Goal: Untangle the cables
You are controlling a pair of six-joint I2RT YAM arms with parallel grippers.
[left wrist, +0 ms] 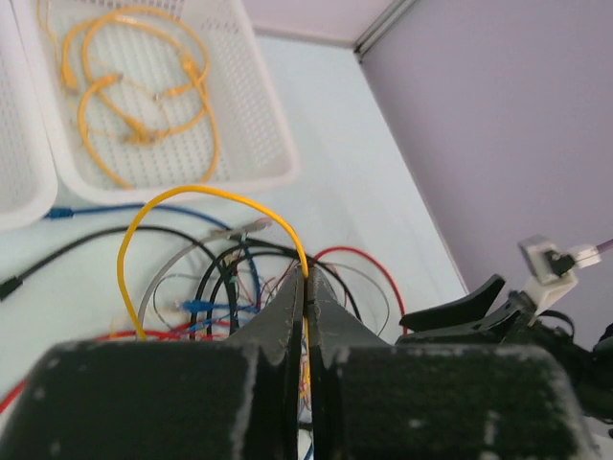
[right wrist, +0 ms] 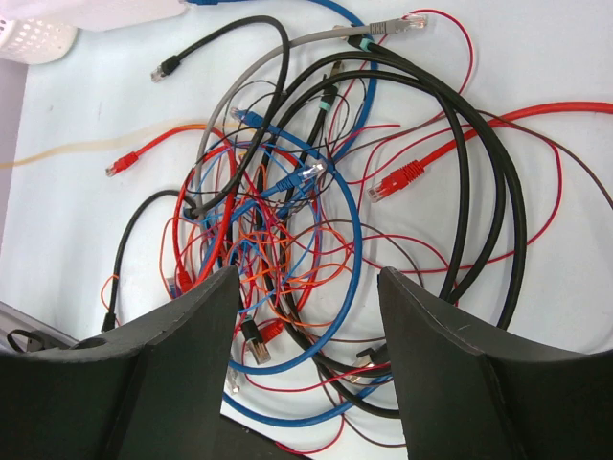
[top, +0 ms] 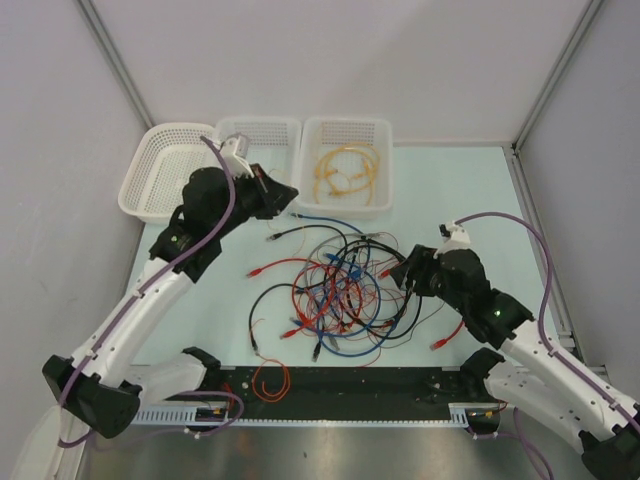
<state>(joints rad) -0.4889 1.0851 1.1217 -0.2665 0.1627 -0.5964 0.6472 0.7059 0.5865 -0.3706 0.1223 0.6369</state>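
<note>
Many thin loops in red, blue, black, grey and orange, some with small plugs, lie knotted as one tangle of cables [top: 340, 285] on the table [top: 450, 190], just in front of the white basket [top: 347, 122] that has coiled yellow leads [top: 345, 170] in it. By the basket's near-left corner the left gripper [left wrist: 306, 278] is pinched tight on a yellow cable [left wrist: 192, 192] arching up from the tangle. Farther from the basket, at the tangle's right edge, the right gripper [right wrist: 306, 273] hangs with jaws spread wide, gripping nothing.
</note>
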